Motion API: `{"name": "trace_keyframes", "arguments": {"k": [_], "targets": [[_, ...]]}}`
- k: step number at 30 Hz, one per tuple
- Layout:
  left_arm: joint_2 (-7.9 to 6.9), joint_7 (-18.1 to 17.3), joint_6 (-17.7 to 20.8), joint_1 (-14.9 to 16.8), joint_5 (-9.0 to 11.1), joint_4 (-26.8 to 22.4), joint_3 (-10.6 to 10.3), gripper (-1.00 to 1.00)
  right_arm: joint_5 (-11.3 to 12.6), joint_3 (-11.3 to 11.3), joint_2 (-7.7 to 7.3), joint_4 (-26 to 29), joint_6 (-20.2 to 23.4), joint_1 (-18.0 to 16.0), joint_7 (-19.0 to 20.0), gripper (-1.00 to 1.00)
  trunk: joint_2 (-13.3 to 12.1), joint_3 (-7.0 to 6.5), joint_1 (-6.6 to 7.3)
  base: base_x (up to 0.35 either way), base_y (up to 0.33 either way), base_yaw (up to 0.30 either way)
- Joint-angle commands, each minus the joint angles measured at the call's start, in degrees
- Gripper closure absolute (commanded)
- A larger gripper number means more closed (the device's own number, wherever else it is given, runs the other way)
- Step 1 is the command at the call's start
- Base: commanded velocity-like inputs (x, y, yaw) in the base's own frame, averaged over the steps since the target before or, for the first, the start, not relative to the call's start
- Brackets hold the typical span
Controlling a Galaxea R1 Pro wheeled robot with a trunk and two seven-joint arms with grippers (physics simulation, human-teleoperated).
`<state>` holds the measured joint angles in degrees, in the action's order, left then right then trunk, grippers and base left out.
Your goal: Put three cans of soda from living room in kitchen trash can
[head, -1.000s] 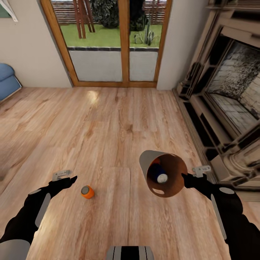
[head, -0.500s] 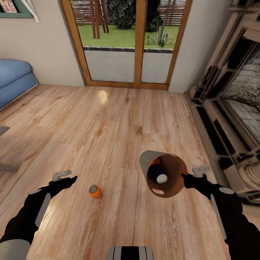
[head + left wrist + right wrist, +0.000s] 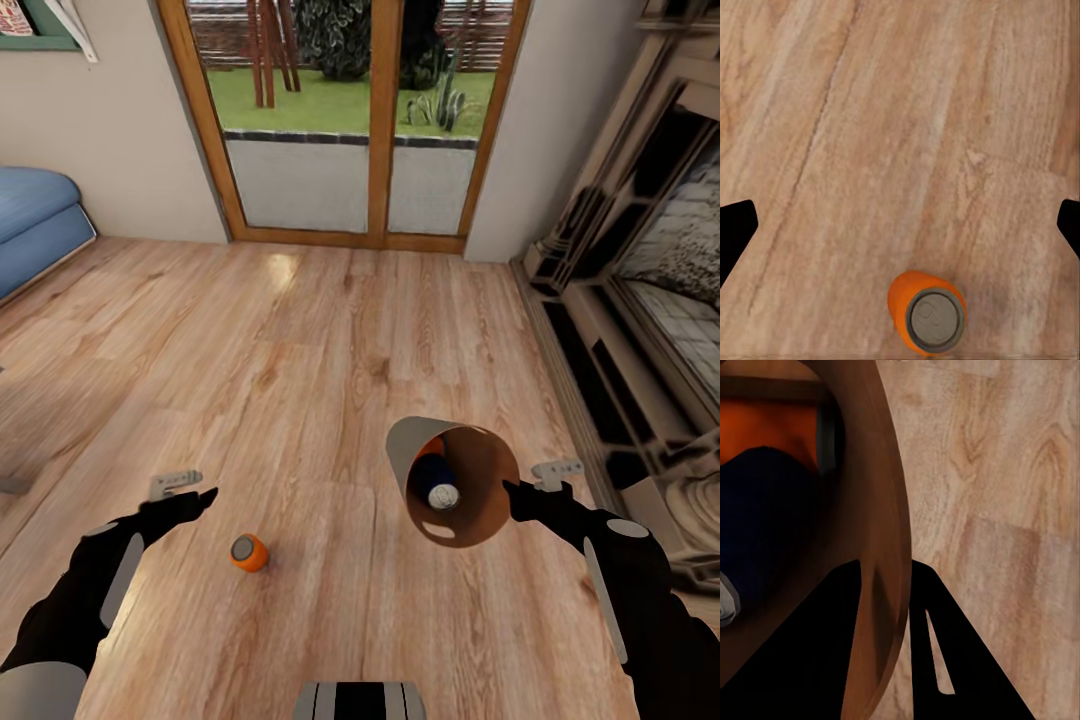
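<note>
- Two cans, a blue can and an orange one, sit in the trash can, rim pinched by the right gripper.
- Third orange can upright on the floor, near the left gripper, fingers spread, empty.
- Tip: lower left, straddle can, close mid-body; keep bin tilted up.

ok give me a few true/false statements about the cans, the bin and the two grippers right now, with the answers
1. The right gripper holds the trash can by its rim. True.
2. The trash can is empty. False: a dark blue can and an orange can lie inside.
3. An orange can sits on the wood floor. True.
4. The left gripper is shut on that can. False: it is open, apart from the can.
</note>
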<state>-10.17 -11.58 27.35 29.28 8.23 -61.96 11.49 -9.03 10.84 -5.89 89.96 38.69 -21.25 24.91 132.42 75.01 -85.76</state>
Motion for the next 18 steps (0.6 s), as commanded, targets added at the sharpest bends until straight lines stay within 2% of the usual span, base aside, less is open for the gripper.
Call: {"name": "trace_keyframes", "arguments": {"k": [1, 3, 4, 5, 7, 9, 13, 15, 16, 17, 18], "targets": [[0.08, 0.08, 0.45, 0.02, -0.03, 0.0, -0.07, -1.0, 0.86, -0.03, 0.0, 0.05, 0.14, -0.02, 0.14, 1.0, 0.0, -0.01, 0.0, 0.012, -0.013, 0.0], [0.71, 0.29, 2.61, 0.05, -0.09, 0.0, -0.2, -1.0, 0.86, -0.03, 0.0, 0.05, 0.12, -0.02, 0.14, 1.0, 0.0, -0.01, 0.0, 0.008, -0.009, 0.0], [1.78, 0.62, 5.62, 0.06, -0.21, 0.0, -0.32, -1.0, 0.86, -0.04, 0.0, 0.05, 0.11, -0.02, 0.14, 1.0, 0.0, -0.01, 0.0, 0.003, -0.003, 0.0], [2.18, 0.91, 6.67, 0.08, -0.27, 0.0, -0.36, -1.0, 0.86, -0.06, 0.0, 0.04, 0.1, -0.02, 0.14, 1.0, 0.0, -0.01, 0.0, 0.003, -0.003, 0.0], [3.35, 3.38, 9.9, 0.15, -0.22, -0.4, -0.5, -1.0, 0.86, -0.09, 0.0, 0.08, 0.08, -0.02, 0.14, 1.0, 0.0, -0.01, 0.0, 0.001, -0.001, 0.0], [3.74, 4.79, 10.77, 0.24, -0.22, -0.59, -0.66, -1.0, 0.86, -0.1, 0.0, 0.08, 0.11, -0.02, 0.14, 1.0, 0.0, -0.01, 0.0, 0.0, 0.0, 0.0], [4.57, 7.1, 11.95, 2.14, -0.41, 0.76, -2.53, -1.0, 0.86, -0.11, 0.0, 0.05, 0.15, -0.02, 0.11, 1.0, 0.0, -0.01, 0.0, 0.0, 0.0, 0.0], [4.8, 8.01, 12.18, 5.24, -0.49, 4.19, -3.81, -1.0, 0.88, -0.16, 0.0, 0.05, 0.15, -0.02, 0.11, 1.0, 0.0, -0.01, 0.0, 0.0, 0.0, 0.0], [4.93, 10.2, 12.28, 9.98, -0.54, 8.22, -4.25, -1.0, 0.91, -0.18, 0.02, 0.05, 0.15, -0.02, 0.09, 1.0, 0.0, -0.01, 0.0, 0.0, 0.0, 0.0], [5.01, 11.44, 12.3, 11.9, -0.55, 9.77, -4.36, -1.0, 0.92, -0.18, 0.02, 0.06, 0.15, -0.02, 0.1, 1.0, 0.0, -0.01, 0.0, 0.0, 0.0, 0.0], [5.34, 14.35, 12.37, 15.94, -0.53, 13.06, -4.52, -1.0, 0.93, -0.19, 0.01, 0.11, 0.15, -0.02, 0.1, 1.0, 0.0, -0.01, 0.0, 0.0, 0.0, 0.0]]}}
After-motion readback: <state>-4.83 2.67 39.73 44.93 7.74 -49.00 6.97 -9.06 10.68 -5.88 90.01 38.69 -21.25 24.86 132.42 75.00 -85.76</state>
